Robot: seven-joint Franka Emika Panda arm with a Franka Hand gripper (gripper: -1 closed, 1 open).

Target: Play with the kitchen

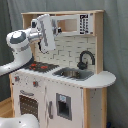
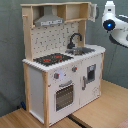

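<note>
The kitchen (image 1: 65, 85) stands on the wooden floor, a tall toy unit of pale wood and white panels, seen in both exterior views; its worktop runs lengthwise from the black-and-red hob (image 1: 42, 66) past the sink (image 1: 72, 73) and the curved black tap (image 1: 85, 59) to a rounded end, with the oven door (image 2: 64, 96) and knobs (image 2: 57, 76) on the front below and the grey hood (image 2: 49, 20) under the top shelf. The arm comes in at the hob end: in the first exterior view its white wrist and hand (image 1: 46, 32) hang high above the hob, up at the level of the hood and well clear of the worktop, so everything on the worktop lies below the hand and, for the tap and sink, off toward the first exterior view's right. In the second exterior view only a white part of the robot with a blue light (image 2: 111, 22) shows beside the upper shelf. The fingers are closed, but I cannot tell whether anything is held in them. To my eye the next step would be to move the microwave door.
</note>
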